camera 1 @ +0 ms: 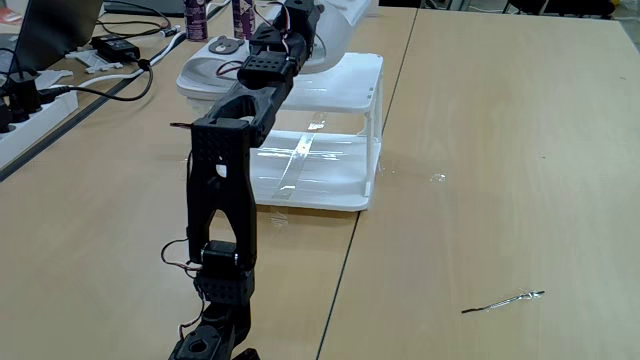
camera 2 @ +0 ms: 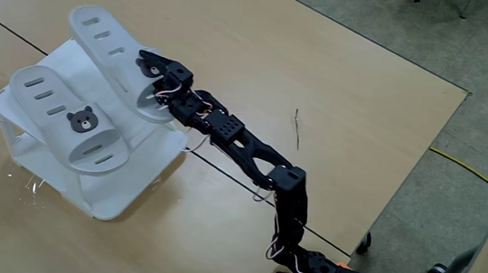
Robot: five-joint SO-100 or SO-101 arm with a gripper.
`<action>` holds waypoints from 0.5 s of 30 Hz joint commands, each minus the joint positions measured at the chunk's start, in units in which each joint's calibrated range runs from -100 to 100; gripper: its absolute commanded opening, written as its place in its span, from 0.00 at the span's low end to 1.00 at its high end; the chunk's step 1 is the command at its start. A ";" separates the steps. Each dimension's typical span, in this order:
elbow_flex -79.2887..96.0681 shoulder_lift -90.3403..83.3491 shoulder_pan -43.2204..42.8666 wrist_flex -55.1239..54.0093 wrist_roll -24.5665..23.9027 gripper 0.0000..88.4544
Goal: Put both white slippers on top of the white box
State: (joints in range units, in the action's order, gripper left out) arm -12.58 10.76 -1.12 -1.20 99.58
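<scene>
The white box (camera 1: 372, 105) (camera 2: 134, 184) stands on the wooden table. One white slipper lies on its ribbed top. One slipper (camera 2: 64, 122) (camera 1: 205, 70) shows its brown bear badge. The other slipper (camera 2: 108, 45) (camera 1: 345, 30) is held in the air beside it, its end reaching past the box's edge. My black gripper (camera 2: 150, 65) holds this second slipper by its strap, with the arm stretched out over the box. The fingers are against the strap, and I cannot make out how far apart they stand.
A power strip (camera 1: 25, 100), an adapter (camera 1: 118, 47) and cables lie at the left of the table, with bottles (camera 1: 196, 15) behind the box. A thin metal strip (camera 1: 505, 300) (camera 2: 297, 128) lies to the arm's right. The table's edge (camera 2: 423, 164) drops to the floor.
</scene>
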 commanded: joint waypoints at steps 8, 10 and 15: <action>-19.04 10.73 -0.36 -0.18 0.42 0.01; -19.67 12.17 -0.36 -0.18 0.42 0.01; -23.28 15.87 -0.36 -0.18 0.42 0.02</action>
State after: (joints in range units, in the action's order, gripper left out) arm -26.15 27.84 -1.20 -1.20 99.58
